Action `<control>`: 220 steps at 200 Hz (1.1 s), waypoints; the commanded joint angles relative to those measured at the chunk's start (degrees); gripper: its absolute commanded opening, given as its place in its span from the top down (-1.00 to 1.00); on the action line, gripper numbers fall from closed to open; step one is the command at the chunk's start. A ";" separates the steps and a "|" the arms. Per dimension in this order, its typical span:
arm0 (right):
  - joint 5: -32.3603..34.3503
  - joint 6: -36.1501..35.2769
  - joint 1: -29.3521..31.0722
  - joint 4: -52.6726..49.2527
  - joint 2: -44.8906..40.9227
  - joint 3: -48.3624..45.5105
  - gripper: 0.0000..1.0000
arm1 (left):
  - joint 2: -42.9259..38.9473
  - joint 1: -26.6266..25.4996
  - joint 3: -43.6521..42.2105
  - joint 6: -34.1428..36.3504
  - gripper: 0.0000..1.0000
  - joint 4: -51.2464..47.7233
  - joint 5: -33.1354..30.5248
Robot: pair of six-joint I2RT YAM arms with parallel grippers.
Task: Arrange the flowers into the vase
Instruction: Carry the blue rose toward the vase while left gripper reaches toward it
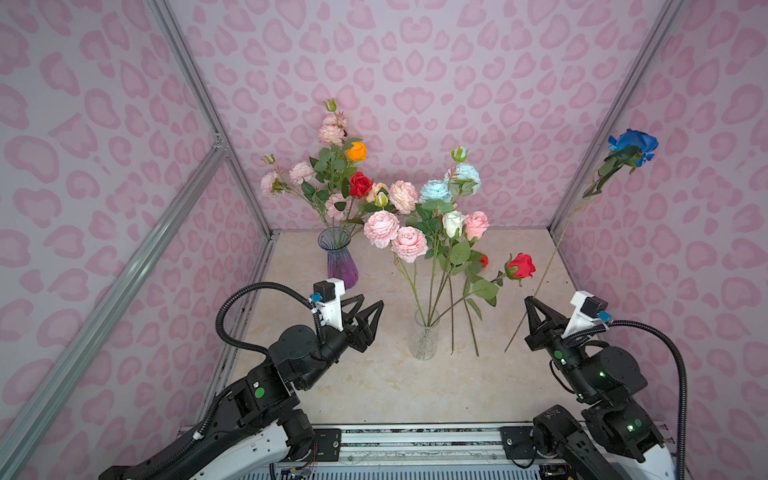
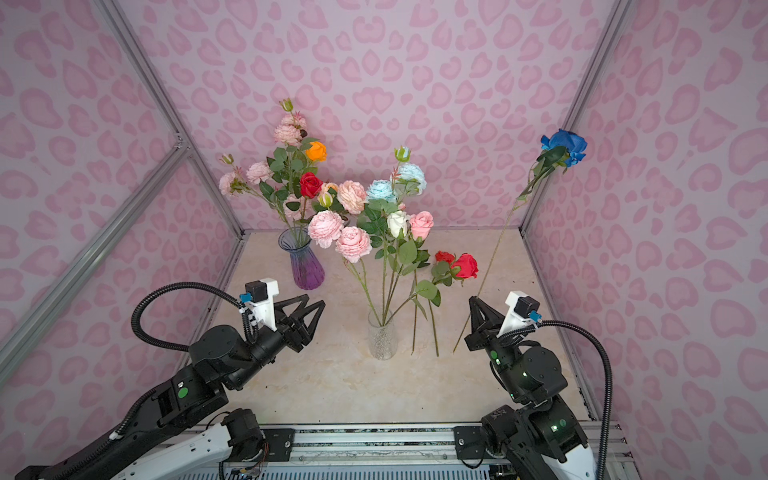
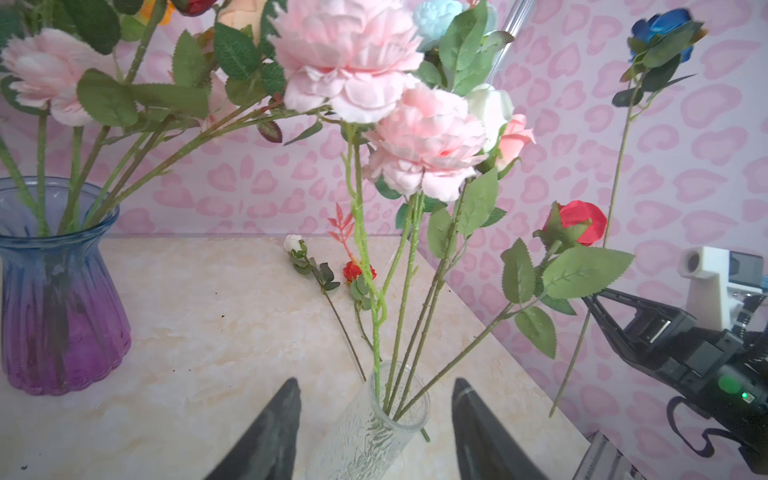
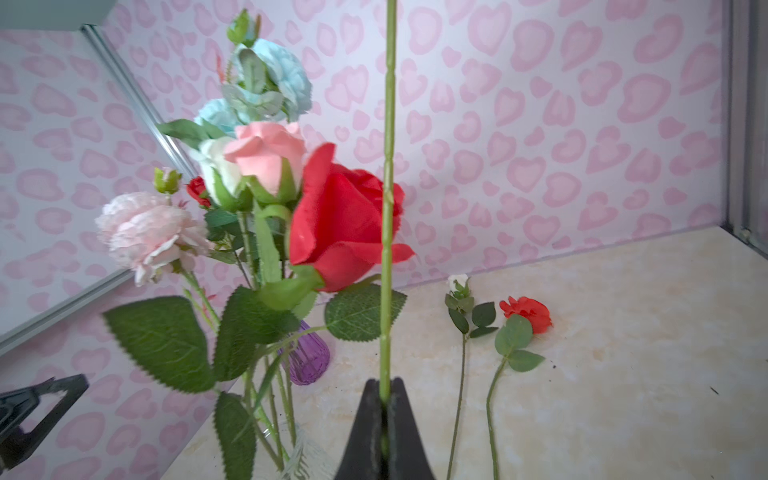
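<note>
Our right gripper (image 1: 529, 300) is clamped on the lower stem of the blue rose (image 1: 633, 145). The bloom leans high toward the right wall and the stem end pokes out below the jaws. Our left gripper (image 1: 372, 301) stands partly spread and empty, near the left of the clear vase (image 1: 424, 338) holding several flowers (image 1: 409, 243).

Table (image 1: 374, 386); purple vase (image 1: 340, 259); clear vase (image 1: 424, 338); flowers (image 4: 525, 313)
</note>
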 commanded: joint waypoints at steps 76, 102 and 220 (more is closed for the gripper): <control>-14.13 -3.42 2.99 3.62 4.45 6.30 1.00 | 18.52 -0.03 20.70 8.04 -0.22 3.21 20.86; -13.73 -4.00 5.44 5.20 7.71 8.03 1.00 | 25.30 -0.03 27.65 8.41 -0.23 4.16 25.37; 2.34 -14.40 29.16 10.00 18.76 11.71 1.00 | 43.46 -0.03 44.40 5.31 -0.01 9.89 34.60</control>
